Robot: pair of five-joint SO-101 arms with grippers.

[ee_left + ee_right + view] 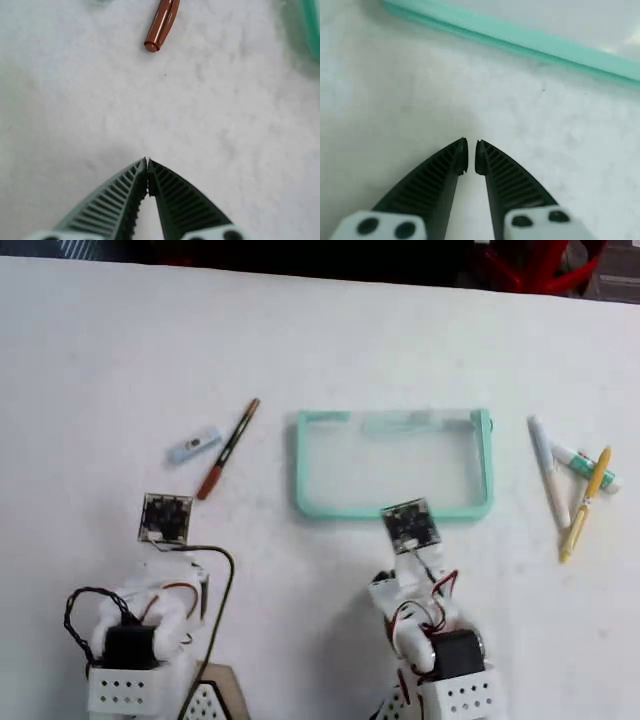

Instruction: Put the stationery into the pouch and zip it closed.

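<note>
Left tool (147, 162) closed, empty, held over surface (320, 340) near pen (228, 450); right tool (471, 150) narrowed almost closed, empty, beside pouch (330, 510); markers (570, 485) noted near right edge.

pouch (330, 510) mid-table, pen (230, 448) left, markers (548, 472) right

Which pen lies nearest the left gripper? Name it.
The brown pen, lying slantwise left of the pouch, just ahead of the left gripper; the other three pens lie right of the pouch.
</note>
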